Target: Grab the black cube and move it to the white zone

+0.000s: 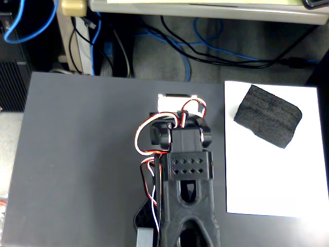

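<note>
The black cube, a coarse black foam block, lies tilted on the upper part of the white zone, a paper sheet at the right of the dark table. Nothing is touching it. The black arm is folded in the middle of the table, left of the sheet and well apart from the cube. Its lower end runs off the bottom edge. The gripper seems to be the dark part at the upper end of the arm. Its fingers cannot be made out there.
The dark grey table spreads to the left of the arm. Red and white wires loop around the arm's joints. Blue and black cables lie on the floor beyond the table's far edge. A white tag sits just above the arm.
</note>
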`<state>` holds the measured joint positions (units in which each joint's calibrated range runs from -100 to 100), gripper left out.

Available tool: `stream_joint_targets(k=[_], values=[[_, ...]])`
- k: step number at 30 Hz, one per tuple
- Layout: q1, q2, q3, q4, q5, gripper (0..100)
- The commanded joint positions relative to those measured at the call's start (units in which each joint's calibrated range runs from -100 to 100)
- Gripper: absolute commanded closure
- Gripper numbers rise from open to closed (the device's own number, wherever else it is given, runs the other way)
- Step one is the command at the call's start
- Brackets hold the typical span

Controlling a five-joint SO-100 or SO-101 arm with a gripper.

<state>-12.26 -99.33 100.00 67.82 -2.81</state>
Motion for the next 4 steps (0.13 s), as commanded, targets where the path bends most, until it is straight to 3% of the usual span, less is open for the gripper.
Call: stream_joint_targets(k=[1, 4], values=[[0.12, -0.5, -0.09, -0.76, 0.29, 99], [0.12, -0.5, -0.09, -0.76, 0.29, 99]])
